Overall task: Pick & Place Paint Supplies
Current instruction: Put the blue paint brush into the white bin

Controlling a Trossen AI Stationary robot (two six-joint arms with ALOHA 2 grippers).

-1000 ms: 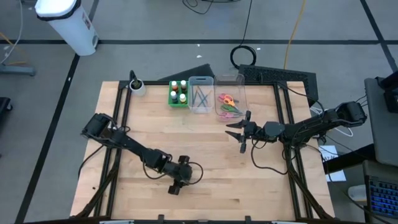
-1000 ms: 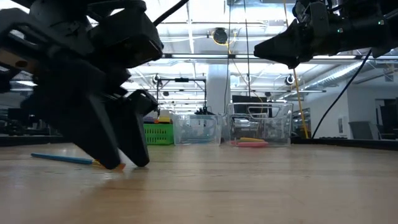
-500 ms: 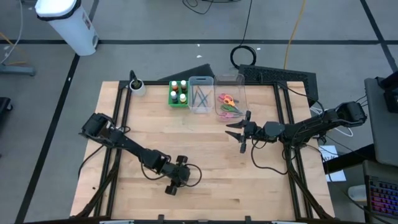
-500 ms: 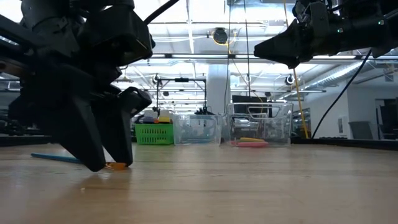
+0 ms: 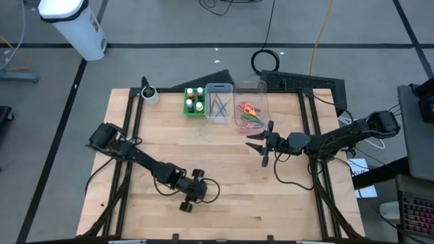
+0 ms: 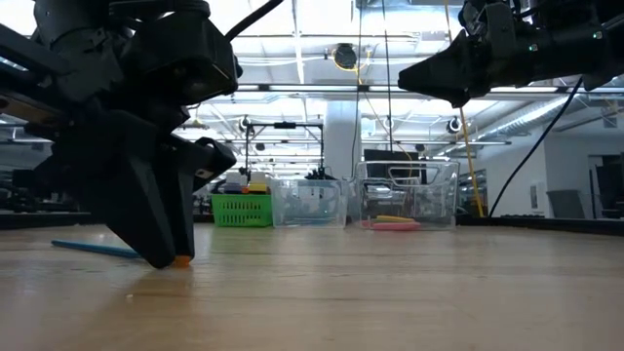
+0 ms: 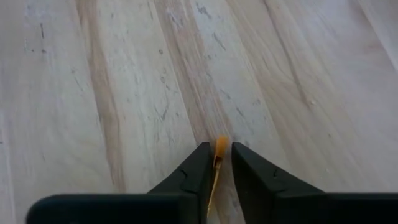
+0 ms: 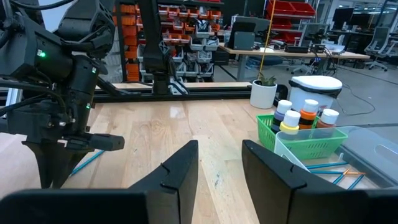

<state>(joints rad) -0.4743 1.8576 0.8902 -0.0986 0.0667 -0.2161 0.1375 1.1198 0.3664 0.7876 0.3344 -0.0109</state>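
A thin brush lies flat on the wood near the table's front left. Its blue handle [image 6: 93,248] also shows in the right wrist view [image 8: 87,160], and its orange end [image 7: 220,148] shows in the left wrist view. My left gripper [image 5: 186,205] reaches down to the table and is closing on that orange end. My right gripper [image 5: 262,144] hangs open and level above the table's right half, holding nothing. Along the far edge stand a green tray of white-capped paint bottles [image 5: 194,102], a clear bin of brushes [image 5: 218,104] and a clear bin of scissors [image 5: 249,114]. My left gripper has the brush's orange end [image 7: 217,163] between its two closing fingers [image 7: 198,168], one on each side. The fingers come steeply from above and their tips [image 6: 161,255] reach the table. The brush lies on the wood, and its blue handle trails away from the fingers.
A small white pot with a plant [image 5: 149,93] stands at the far left corner. Black frame rails [image 5: 129,129] run along the table's left and right sides. Bare wood [image 5: 224,176] lies between the two arms.
My left gripper's fingers stood apart over the brush's orange end and are now closing on it, and the gripper has tipped slightly. The brush has stayed on the table.
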